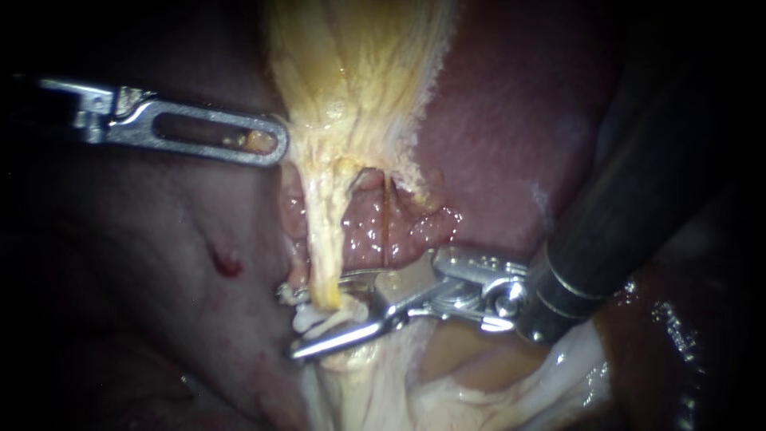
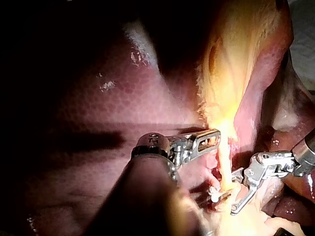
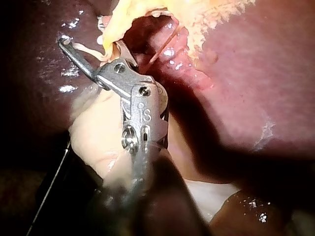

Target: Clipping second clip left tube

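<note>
Right instrument, lower centre, has its jaws wide apart straddling the left tube with a white clip between them; it looks not yet squeezed shut, so closing is left to do. Farther up, the left instrument, upper left, has its jaws closed on the gallbladder edge. Count: two instruments, two tubes (right tube), one clip seen.

The letters "is" here read as a brand mark. Small stamped characters stand on the metal wrist of the right instrument, seen in its own wrist view. What may be a faint mark sits on the collar of the left instrument, too blurred to make out.
</note>
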Available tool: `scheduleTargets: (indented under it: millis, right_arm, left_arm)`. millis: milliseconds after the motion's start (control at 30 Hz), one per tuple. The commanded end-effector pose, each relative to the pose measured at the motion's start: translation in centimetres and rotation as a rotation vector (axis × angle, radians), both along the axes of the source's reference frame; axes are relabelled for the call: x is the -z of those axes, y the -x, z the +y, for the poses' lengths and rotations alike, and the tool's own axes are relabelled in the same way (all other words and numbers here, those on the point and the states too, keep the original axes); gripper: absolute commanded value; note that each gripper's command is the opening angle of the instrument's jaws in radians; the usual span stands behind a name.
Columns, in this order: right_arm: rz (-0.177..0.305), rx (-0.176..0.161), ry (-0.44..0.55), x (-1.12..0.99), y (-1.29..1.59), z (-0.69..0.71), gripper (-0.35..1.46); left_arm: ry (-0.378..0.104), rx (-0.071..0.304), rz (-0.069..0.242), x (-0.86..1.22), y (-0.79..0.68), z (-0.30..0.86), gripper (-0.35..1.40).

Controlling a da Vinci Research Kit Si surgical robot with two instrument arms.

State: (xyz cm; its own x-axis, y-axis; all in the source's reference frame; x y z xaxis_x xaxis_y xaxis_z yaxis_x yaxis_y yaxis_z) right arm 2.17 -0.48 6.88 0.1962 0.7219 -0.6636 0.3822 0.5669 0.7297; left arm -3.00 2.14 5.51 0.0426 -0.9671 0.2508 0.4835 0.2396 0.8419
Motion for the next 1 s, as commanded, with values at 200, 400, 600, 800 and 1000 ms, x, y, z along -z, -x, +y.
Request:
scheduleTargets:
  millis: [200,400,600,800,1000]
  right_arm:
    - [0.034,0.032,-0.011,0.12,-0.01,-0.08,0.49]
    - [0.059,0.055,-0.012,0.20,0.00,-0.14,0.48]
    - [0.059,0.056,-0.012,0.21,0.00,-0.15,0.47]
    - [0.061,0.059,-0.013,0.16,0.02,-0.11,0.29]
    - [0.052,0.046,-0.011,0.11,0.10,-0.08,-0.13]
  left_arm:
    - [0.001,-0.001,-0.001,-0.01,0.00,0.00,-0.35]
    - [0.001,-0.001,-0.001,-0.01,-0.01,0.00,-0.35]
    - [0.001,-0.001,-0.001,-0.02,-0.01,0.00,-0.35]
    - [0.001,-0.001,-0.002,-0.02,-0.01,0.00,-0.35]
    - [0.001,-0.001,-0.002,-0.02,-0.01,0.00,-0.35]
